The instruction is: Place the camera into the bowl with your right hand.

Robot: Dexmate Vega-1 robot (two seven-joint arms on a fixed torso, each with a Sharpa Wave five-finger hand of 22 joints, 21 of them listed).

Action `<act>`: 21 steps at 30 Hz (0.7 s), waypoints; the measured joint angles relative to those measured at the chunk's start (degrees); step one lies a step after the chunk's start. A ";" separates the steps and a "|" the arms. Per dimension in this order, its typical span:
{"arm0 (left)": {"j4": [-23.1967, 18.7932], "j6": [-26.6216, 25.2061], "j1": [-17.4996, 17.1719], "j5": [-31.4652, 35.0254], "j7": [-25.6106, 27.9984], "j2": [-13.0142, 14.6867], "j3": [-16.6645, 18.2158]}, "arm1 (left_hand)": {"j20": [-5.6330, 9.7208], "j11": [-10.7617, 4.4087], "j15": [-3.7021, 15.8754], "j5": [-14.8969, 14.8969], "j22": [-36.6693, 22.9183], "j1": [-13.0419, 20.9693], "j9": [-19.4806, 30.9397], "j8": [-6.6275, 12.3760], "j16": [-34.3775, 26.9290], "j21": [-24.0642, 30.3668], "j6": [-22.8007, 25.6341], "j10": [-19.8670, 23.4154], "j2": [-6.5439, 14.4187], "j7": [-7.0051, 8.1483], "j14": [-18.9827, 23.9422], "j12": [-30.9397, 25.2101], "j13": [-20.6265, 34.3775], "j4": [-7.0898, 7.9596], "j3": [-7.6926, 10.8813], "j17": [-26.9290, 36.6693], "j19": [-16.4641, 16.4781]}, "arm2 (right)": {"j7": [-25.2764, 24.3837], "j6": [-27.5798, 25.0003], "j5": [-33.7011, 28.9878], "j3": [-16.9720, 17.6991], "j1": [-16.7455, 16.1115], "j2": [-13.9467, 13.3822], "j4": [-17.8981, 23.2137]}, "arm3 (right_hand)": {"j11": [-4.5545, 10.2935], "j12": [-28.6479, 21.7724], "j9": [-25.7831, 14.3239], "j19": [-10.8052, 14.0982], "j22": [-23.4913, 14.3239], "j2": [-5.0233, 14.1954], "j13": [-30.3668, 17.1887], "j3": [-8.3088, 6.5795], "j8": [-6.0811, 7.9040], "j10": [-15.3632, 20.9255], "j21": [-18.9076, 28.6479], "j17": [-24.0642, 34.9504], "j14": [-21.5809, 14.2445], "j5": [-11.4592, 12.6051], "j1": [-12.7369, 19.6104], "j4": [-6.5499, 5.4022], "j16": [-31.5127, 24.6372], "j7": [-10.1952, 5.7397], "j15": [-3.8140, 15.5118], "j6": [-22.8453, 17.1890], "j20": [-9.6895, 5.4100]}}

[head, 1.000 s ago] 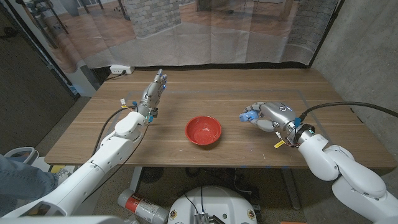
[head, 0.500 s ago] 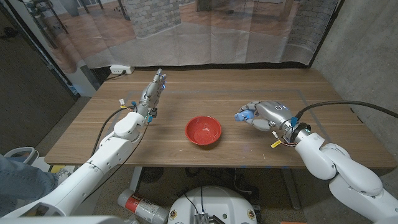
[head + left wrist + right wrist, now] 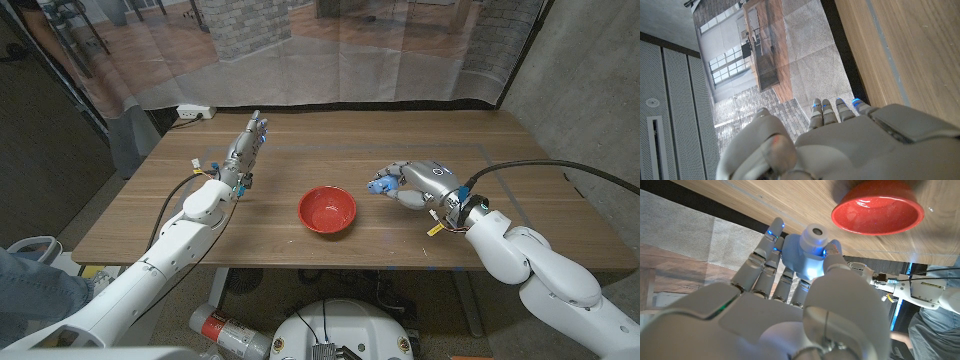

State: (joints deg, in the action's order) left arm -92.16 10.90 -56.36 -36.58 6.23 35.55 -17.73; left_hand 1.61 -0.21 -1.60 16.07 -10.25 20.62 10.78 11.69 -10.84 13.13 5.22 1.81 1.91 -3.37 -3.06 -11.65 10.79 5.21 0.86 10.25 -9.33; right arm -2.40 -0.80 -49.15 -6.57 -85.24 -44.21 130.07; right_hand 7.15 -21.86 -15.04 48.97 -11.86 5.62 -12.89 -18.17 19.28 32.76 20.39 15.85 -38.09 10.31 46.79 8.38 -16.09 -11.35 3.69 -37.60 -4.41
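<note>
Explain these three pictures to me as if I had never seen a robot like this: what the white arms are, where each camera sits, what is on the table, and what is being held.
This is a robot with two white arms, each ending in a hand with fingers, standing at a wooden table. The wide picture comes from a camera on its head, looking down, so its left arm is on the left. The other two come from cameras on the wrists, looking along the back of each hand, and they appear turned.

On the table stands a red bowl. The right hand holds a small blue toy camera just beside the bowl; the right wrist view shows the fingers wrapped around it. The left hand holds nothing, its fingers stretched out straight.
</note>
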 measured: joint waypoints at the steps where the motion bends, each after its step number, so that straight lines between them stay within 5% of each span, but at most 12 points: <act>1: 0.00 0.00 0.00 0.00 0.00 0.00 0.00 | 0.00 0.00 0.00 0.00 0.00 0.00 0.00 0.00 0.00 0.00 0.00 0.00 0.00 0.00 0.00 0.00 0.00 0.00 0.00 0.00 0.00 | 0.00 0.00 0.00 -0.24 0.25 0.00 -0.11 | 0.00 0.00 0.00 0.00 0.00 0.00 0.00 0.00 -0.01 0.00 0.00 0.00 0.00 0.00 0.00 0.00 0.00 -0.03 0.00 -0.03 0.00; 21: 0.40 0.39 0.10 -0.09 -0.20 0.08 0.32 | -0.20 0.00 0.00 0.00 0.00 0.00 0.00 0.00 0.00 -0.05 0.00 0.00 0.00 0.00 0.00 0.00 0.00 0.00 0.00 0.00 0.20 | -0.30 2.44 0.77 -4.19 4.73 -0.36 -1.55 | 0.00 -0.21 0.02 0.00 0.01 0.14 -0.05 0.01 0.25 0.62 0.00 0.28 -0.11 0.00 0.16 0.01 0.01 0.09 -0.12 -0.70 0.00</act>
State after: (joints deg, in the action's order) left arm -91.76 11.28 -56.26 -36.67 6.03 35.63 -17.41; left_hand 1.41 -0.21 -1.60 16.07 -10.25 20.61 10.78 11.69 -10.84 13.08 5.22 1.81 1.91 -3.37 -3.06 -11.65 10.79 5.21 0.86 10.25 -9.12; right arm -2.70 1.65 -48.38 -10.76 -80.51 -44.57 128.52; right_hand 7.15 -22.06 -15.02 48.97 -11.86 5.76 -12.94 -18.16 19.53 33.38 20.39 16.14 -38.20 10.31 46.94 8.38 -16.08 -11.26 3.57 -38.30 -4.41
